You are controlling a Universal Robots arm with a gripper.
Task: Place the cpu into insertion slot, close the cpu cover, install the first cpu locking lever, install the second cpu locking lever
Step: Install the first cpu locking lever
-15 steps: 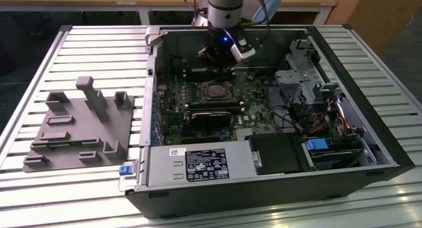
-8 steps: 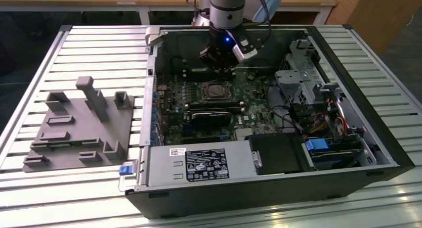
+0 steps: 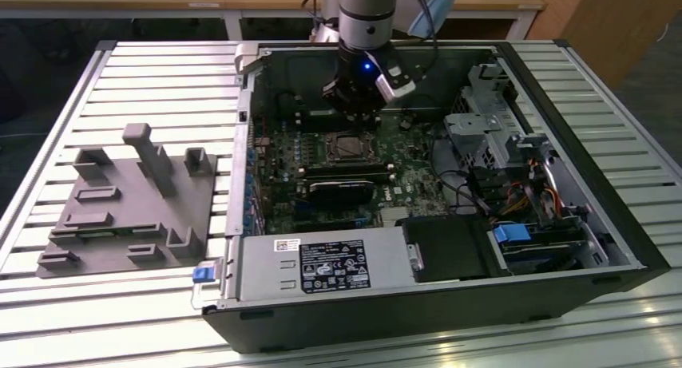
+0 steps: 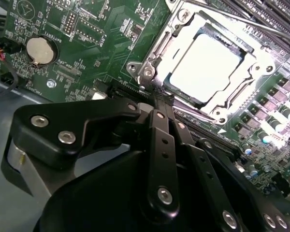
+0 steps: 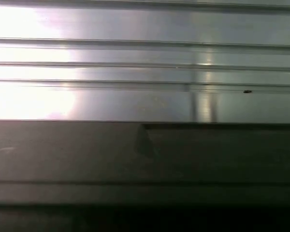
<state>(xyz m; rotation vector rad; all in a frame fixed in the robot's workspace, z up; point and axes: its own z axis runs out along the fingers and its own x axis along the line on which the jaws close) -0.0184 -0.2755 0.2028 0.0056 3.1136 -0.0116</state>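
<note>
Inside the case, the hand (image 4: 159, 99), fingers drawn narrow and apparently empty, sits at the cover's (image 4: 157, 48) corner; the cpu (image 4: 205, 67) lies seated just beyond.

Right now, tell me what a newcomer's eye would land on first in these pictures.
First, the open computer case on the slatted table, with the end effector lowered inside it above the green motherboard. In the second wrist view, the bright cpu sits in its socket, framed by the silvery cpu cover. A grey moulded fixture lies at the exterior view's left.
</note>
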